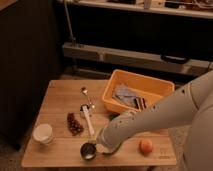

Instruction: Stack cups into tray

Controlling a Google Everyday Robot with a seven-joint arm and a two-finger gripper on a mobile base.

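The orange-yellow tray stands at the back right of the wooden table and holds a grey packet and a dark item. The white cup sits at the front left. The dark brown cup sits at the front edge, near the middle. My gripper is low over the table, right beside the dark brown cup on its right side. A bit of light green shows under my arm; it may be a green chili pepper, mostly hidden.
A bunch of dark grapes, a metal spoon and a white-handled utensil lie between the white cup and the tray. An orange fruit sits at the front right. Dark shelving stands behind the table.
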